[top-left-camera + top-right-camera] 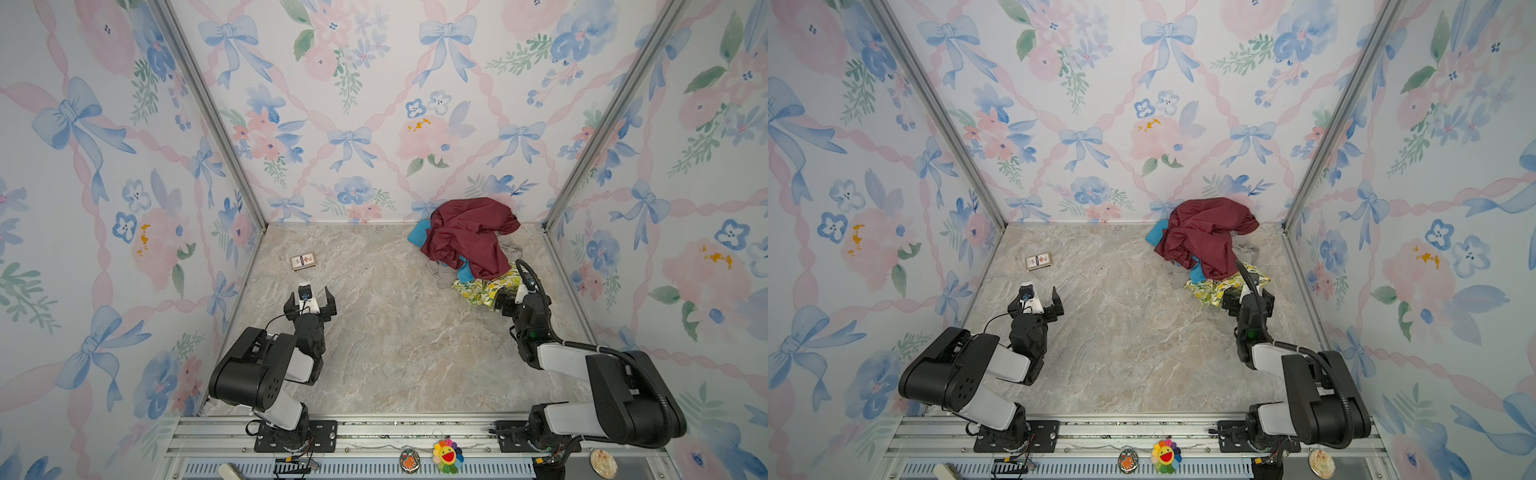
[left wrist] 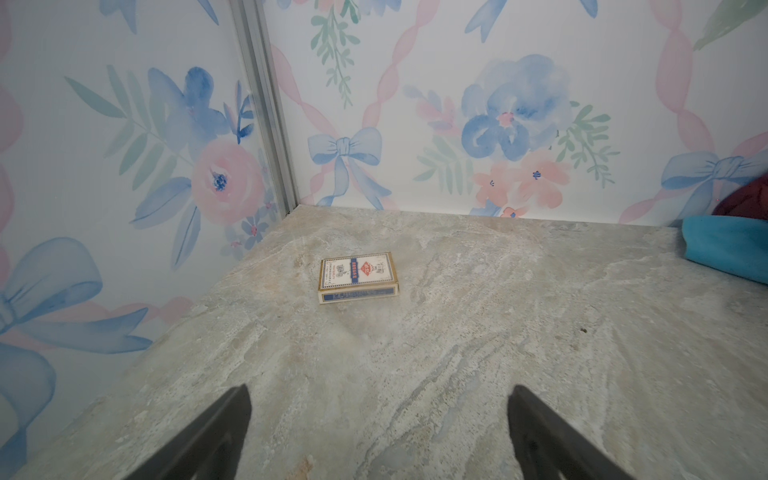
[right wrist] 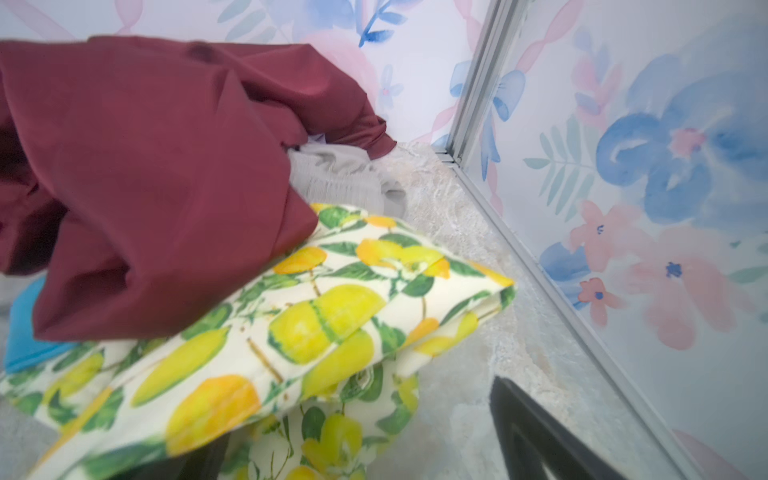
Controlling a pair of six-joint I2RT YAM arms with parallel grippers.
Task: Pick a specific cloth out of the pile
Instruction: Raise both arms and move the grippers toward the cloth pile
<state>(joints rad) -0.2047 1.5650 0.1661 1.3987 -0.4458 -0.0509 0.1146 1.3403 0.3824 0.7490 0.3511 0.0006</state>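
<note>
R gripper (image 1: pixel 512 297), jaws wide & empty, is seen at lemon-print white cloth (image 1: pixel 484 289) on heaped fabric pile (image 1: pixel 478 257), near edge. Plain turquoise-blue soft cloth (image 1: pixel 465 273) is found just beyond, up-left, tucked under big maroon cloth (image 1: pixel 465 230). L gripper (image 1: pixel 311 300), wide open too, empty, well apart.

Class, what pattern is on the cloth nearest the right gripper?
Lemon cloth: yellow lemons, green leaves on white; best in right wrist view.

**Turquoise cloth mostly buried under the heap**

The pile (image 1: pixel 457 253) sits in the far right corner against the back wall. The cloth (image 1: pixel 417 235), plain turquoise, shows only at the pile's left edge and below the crumpled maroon cloth (image 1: pixel 469 226) draped over it. A lemon-print cloth (image 1: pixel 486 291) lies at the front.
</note>
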